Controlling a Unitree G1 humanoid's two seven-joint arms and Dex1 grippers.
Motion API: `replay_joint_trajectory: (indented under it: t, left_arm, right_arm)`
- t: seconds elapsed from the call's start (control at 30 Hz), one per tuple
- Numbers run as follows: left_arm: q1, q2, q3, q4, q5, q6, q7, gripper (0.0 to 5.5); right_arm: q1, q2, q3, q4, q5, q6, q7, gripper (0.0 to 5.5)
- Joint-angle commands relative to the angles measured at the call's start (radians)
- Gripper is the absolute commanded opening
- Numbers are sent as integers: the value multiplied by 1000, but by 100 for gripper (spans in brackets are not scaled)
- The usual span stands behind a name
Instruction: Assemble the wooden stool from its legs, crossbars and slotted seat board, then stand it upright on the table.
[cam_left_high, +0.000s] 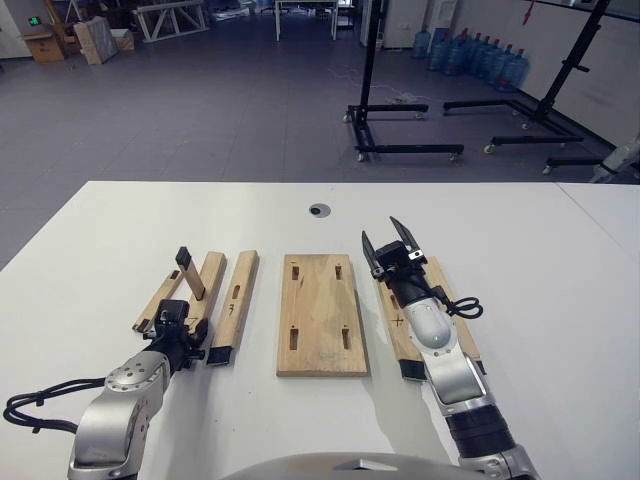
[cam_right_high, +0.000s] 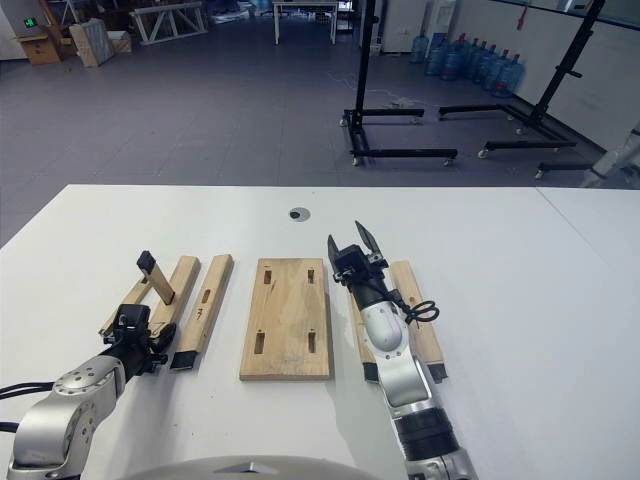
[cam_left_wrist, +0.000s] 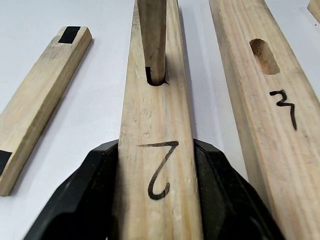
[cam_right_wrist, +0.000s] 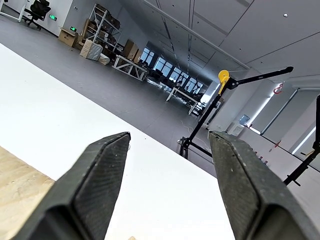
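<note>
White bench (cam_left_high: 520, 260): left end effector (cam_left_wrist: 156, 152) clamped on leg (cam_left_wrist: 155, 110); right end effector (cam_left_high: 380, 232) apart. Lift that leg with the crossbar (cam_left_wrist: 152, 35) already in its slot.

Both eye views look forward and down from the near edge, sharing the whole bench (cam_left_high: 560, 260) and hall (cam_left_high: 250, 90) beyond. The left wrist view sits close over a leg (cam_left_wrist: 160, 125); the right wrist view faces the far hall past its fingers (cam_right_wrist: 95, 185).
</note>
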Motion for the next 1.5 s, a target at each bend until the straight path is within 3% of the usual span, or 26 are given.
replay_joint_trajectory:
  t: [0.03, 0.2, 0.3, 0.4, 0.53, 0.63, 0.77, 0.9, 1.07, 1.3, 1.5]
  left_arm:
    - [-15, -31, 21, 66, 10, -12, 26, 202]
    - [-158, -40, 52, 65, -23, -132, 0, 202]
    - [-224, -30, 55, 100, -26, -168, -16, 202]
    - [-290, -70, 100, 103, -107, -211, -47, 202]
    - [-267, -154, 147, 24, -466, -151, -246, 202]
    - [-264, -121, 142, 28, -700, -54, -418, 202]
    - [-274, -72, 149, 66, -894, 30, -543, 202]
    - [-283, -17, 132, 100, -997, 77, -627, 202]
    - [-260, -5, 89, 95, -1049, 78, -651, 202]
    - [-255, 98, -28, 118, -885, 22, -710, 202]
    - [-262, 103, -57, 136, -854, -12, -758, 202]
  right_arm:
    - [-25, -1, -5, 21, 6, -10, -7, 287]
    - [-64, -4, -36, 21, 51, -52, -2, 287]
    - [-100, -6, -92, 1, 201, -57, 75, 287]
    - [-165, 1, -202, -11, 478, 61, 191, 287]
    - [-205, -10, -295, -70, 1023, 395, 462, 287]
    - [-220, -35, -349, -48, 1321, 608, 596, 287]
    - [-233, -75, -393, 11, 1563, 807, 715, 287]
    - [-246, -89, -389, 34, 1621, 891, 732, 287]
    - [-266, -85, -374, 25, 1651, 959, 730, 366]
    - [-275, -65, -321, -25, 1624, 983, 664, 366]
    - [-303, -67, -316, -5, 1625, 996, 669, 366]
